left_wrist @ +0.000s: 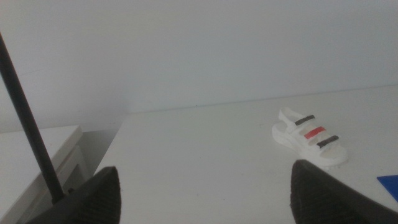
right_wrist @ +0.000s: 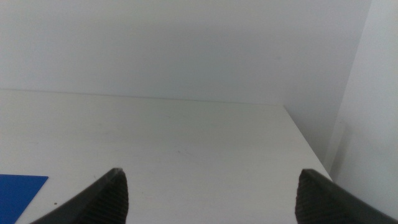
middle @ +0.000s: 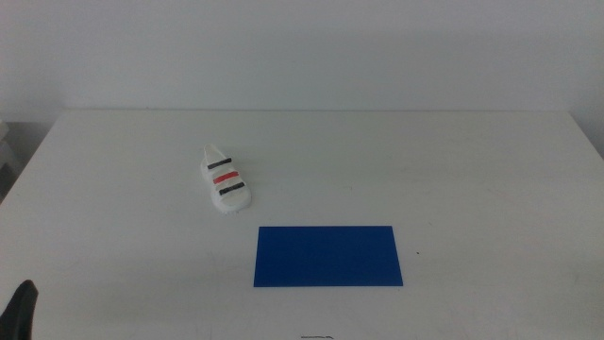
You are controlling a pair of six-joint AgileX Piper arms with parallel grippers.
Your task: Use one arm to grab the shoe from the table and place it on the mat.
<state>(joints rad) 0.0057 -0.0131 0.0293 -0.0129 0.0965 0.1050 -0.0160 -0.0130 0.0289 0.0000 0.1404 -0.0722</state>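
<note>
Nothing is done yet: the shoe (middle: pixel 226 180) lies on the tabletop (middle: pixel 453 170), left of centre and just beyond the mat's (middle: pixel 327 255) far left corner, apart from it. Grasp, carry and placing all remain.

The middle view shows only a tip of the left claw (middle: pixel 21 307) at the near left edge. Each wrist view shows what it cannot: the left claw (left_wrist: pixel 205 193) spread wide toward the shoe (left_wrist: pixel 310 137), and the right claw (right_wrist: pixel 211 196) spread too, empty.

Matt white table (middle: pixel 425 170); mat (middle: pixel 327 255) flat blue (thin sheet); jaws ribbed.
</note>
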